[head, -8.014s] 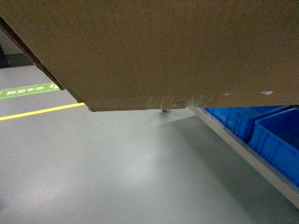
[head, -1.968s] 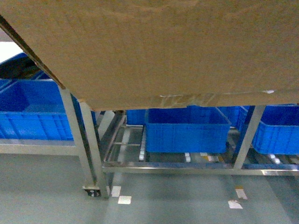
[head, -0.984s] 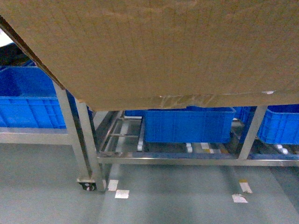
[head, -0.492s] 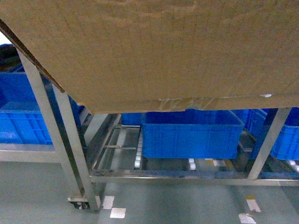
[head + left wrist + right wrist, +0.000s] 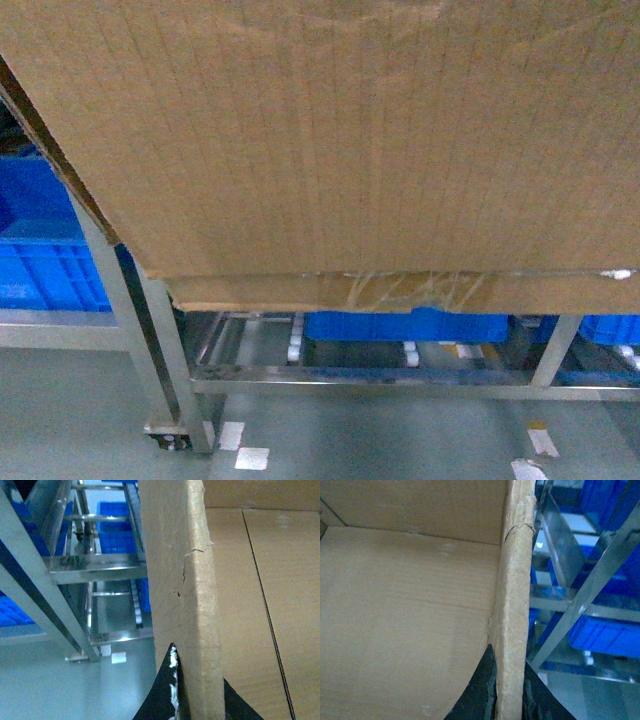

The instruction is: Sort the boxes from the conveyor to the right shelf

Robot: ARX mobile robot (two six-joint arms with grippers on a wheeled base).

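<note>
The large, empty-looking cardboard box (image 5: 340, 140), judged light but floppy at its torn rim, is held aloft before the right shelf (image 5: 350, 378), each side wall pinched by the left gripper (image 5: 192, 690) and right gripper (image 5: 509, 690).

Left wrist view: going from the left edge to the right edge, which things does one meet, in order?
Steel uprights of the right shelf → blue bins behind its rails → gripped side wall of the cardboard box → inside floor of the box.
</note>
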